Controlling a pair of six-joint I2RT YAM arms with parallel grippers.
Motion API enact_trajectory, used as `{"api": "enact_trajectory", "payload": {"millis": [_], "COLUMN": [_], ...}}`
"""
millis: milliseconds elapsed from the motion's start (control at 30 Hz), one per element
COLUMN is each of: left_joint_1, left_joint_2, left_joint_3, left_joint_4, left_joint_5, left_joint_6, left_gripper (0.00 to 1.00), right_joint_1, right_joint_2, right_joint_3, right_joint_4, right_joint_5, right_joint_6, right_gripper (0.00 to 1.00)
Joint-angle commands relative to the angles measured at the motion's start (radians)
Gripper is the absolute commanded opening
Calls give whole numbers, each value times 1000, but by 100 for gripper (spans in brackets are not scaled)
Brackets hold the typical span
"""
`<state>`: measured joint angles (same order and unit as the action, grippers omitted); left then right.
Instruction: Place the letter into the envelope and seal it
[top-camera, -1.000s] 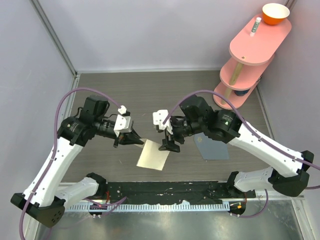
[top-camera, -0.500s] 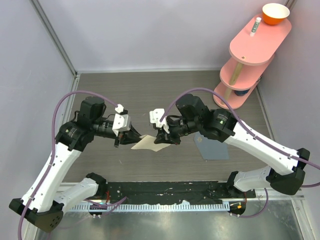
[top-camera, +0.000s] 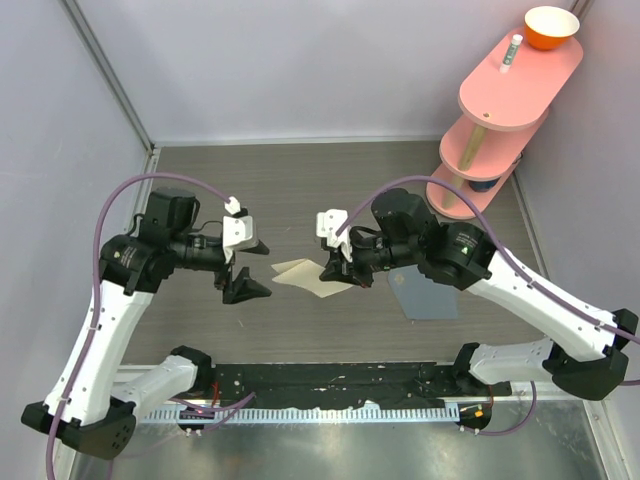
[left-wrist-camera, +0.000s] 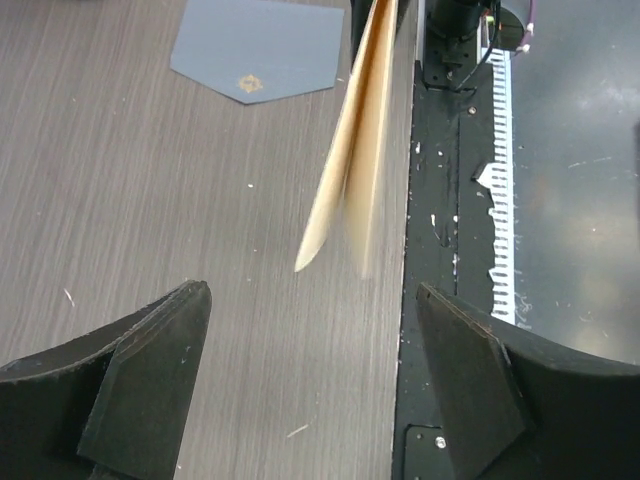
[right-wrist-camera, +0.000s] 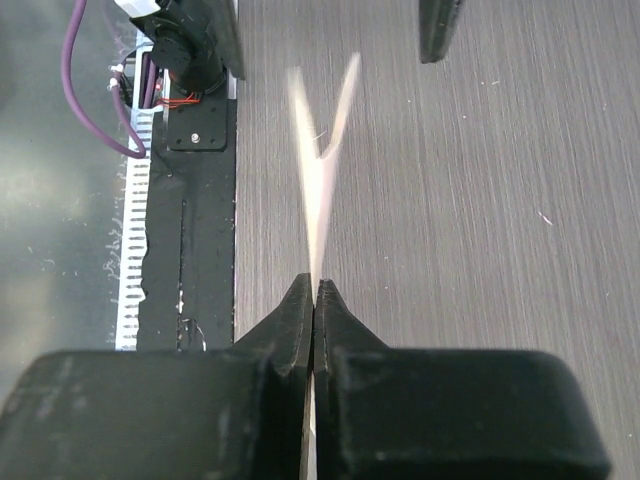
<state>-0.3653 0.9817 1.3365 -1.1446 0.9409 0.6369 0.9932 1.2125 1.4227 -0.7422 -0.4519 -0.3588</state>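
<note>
- The letter (top-camera: 303, 275), a tan folded sheet, is pinched at one edge between the closed jaws of the right gripper (top-camera: 346, 272). Its two leaves splay apart ahead of the tips, and both wrist views show them blurred.
- The sheet appears to be lifted off the table; whether its free end touches cannot be told.
- The left gripper (top-camera: 248, 268) stands wide open just beyond that free end. Nothing is held; the sheet's tip lies between the fingers but apart from both.
- The envelope (top-camera: 428, 297) lies flat behind the right gripper, partly hidden under that arm. A pointed end and a small gold mark are seen from the left wrist; whether the flap is open cannot be told.
- Judgement: the letter should be kept pinched near the fold so that the leaves are drawn together. The envelope mouth should be held open before insertion, or a splayed leaf is likely to catch.
- The table (top-camera: 300, 180) is grey wood-grain. A black mounting rail (top-camera: 330, 380) runs below both grippers at the near edge.
- Plain pale walls enclose the cell. A pink tiered shelf (top-camera: 500, 100) carrying an orange bowl (top-camera: 551, 27) stands well apart, beyond the right gripper.
</note>
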Motion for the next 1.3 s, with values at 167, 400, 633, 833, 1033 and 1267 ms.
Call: {"api": "enact_trajectory", "payload": {"millis": [167,400,633,833,1033,1267], "left_joint_1": [-35,-139,-146,-132,-118,-89], "left_joint_2": [-12,5,-15,-31,6,17], "left_joint_3": [-6,-52,-108,-134,-108,-92], "left_joint_4": [124,201,293,249,165,186], "left_joint_5": [9,-8,-38,35,140,185], "left_joint_6": [-140,-195,-282,-278,-238,-255], "left_gripper": [89,87,21,0,0,3], "right_joint_1": [-7,-8,-8,-22,-30,-31], "right_joint_2": [31,67,73,61,41,18], "right_joint_3": [12,47,58,35,-15,-36], "right_joint_4": [63,73,73,-29,-72,-94], "right_joint_5": [-22,-34,-73,-91,-100,-119], "right_joint_6": [119,132,146,100,69,69], "right_gripper": [1,1,8,53,50,1]}}
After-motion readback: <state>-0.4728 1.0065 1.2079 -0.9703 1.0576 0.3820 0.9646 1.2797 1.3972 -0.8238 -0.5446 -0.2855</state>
